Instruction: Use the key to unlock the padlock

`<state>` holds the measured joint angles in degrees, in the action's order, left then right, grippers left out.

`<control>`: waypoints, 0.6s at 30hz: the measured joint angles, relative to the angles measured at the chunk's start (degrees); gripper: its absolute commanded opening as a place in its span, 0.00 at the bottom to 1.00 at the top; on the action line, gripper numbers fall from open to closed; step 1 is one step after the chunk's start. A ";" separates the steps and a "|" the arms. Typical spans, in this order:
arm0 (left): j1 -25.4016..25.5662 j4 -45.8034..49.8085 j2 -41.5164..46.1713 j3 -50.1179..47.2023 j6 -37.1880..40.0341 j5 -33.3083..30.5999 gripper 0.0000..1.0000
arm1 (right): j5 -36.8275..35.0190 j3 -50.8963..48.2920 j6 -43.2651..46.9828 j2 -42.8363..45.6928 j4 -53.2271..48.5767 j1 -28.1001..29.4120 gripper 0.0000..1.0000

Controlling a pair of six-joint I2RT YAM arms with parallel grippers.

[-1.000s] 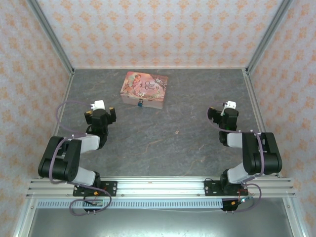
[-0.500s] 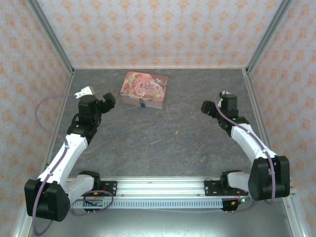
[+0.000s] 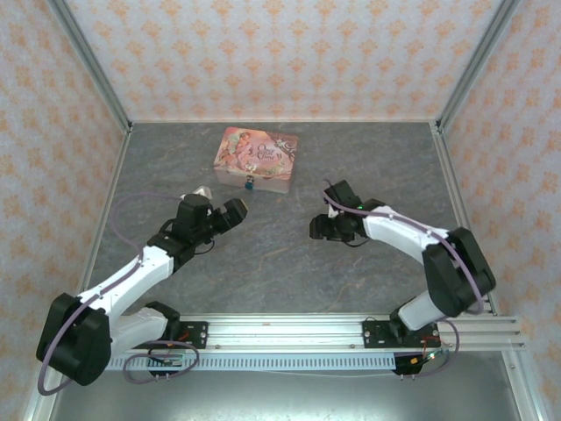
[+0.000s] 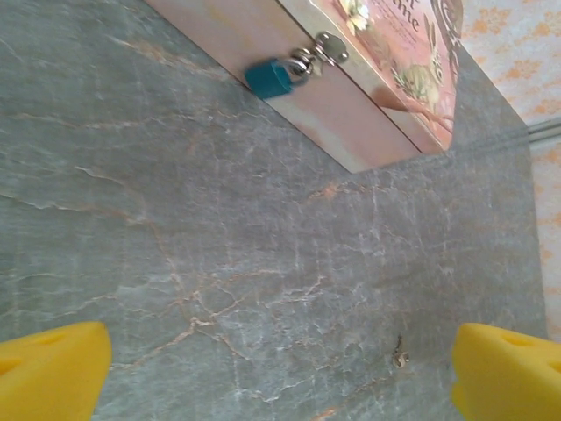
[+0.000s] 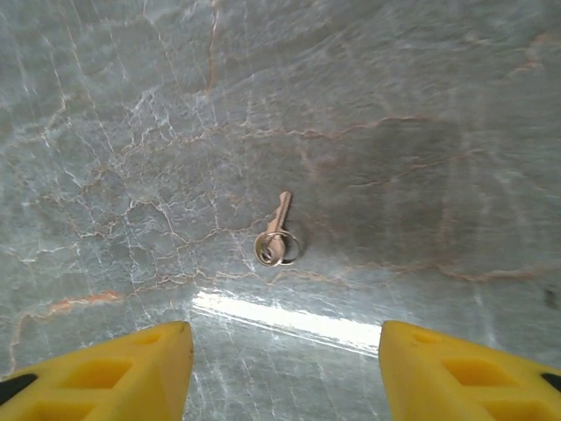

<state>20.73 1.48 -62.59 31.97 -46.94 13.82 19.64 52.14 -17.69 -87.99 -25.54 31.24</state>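
The teal padlock hangs shut on the metal latch of the pink tin, and it is a small dark spot on the tin's front wall. The key, on a small ring, lies flat on the grey table just ahead of my right gripper. That gripper's yellow fingers stand apart with nothing between them. My right gripper hovers over the key's spot. My left gripper is wide open, front-left of the tin, empty. The key also lies near its right finger.
The pink tin stands at the back middle of the table. Patterned walls and metal posts close in three sides. Bare grey marbled tabletop lies between the arms and the front rail.
Both arms have unfolded from their bases. The left gripper swung toward the tin's front; the right gripper moved left to above the key and its jaws narrowed somewhat.
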 measured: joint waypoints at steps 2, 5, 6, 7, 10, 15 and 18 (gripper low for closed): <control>0.57 -0.68 -0.76 0.00 -0.24 0.57 1.00 | -0.55 2.89 0.48 -2.99 -1.07 0.94 0.53; 1.36 -0.98 -1.51 0.02 -0.61 0.79 1.00 | -1.68 6.40 1.20 -6.47 -2.05 1.62 0.50; 1.53 -0.98 -1.62 0.02 -0.63 0.79 1.00 | -1.95 7.28 1.29 -7.39 -2.29 1.75 0.49; 1.73 -0.96 -1.66 0.07 -0.66 0.76 1.00 | -2.21 7.89 1.31 -8.17 -2.45 1.73 0.49; 1.84 -0.94 -1.68 0.31 -0.66 0.76 1.00 | -2.64 8.68 1.40 -10.01 -3.13 1.75 0.47; 1.84 -0.87 -1.68 1.16 -0.63 0.72 1.00 | -2.93 8.85 1.44 -12.55 -4.46 2.25 0.43; 1.84 -0.85 -1.68 1.36 -0.63 0.61 1.00 | -3.17 8.85 1.77 -13.22 -4.94 2.49 0.39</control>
<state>22.57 0.62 -64.27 33.32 -47.57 14.44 16.47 60.99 -15.92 -101.21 -30.48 33.74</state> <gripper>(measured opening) 0.999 0.410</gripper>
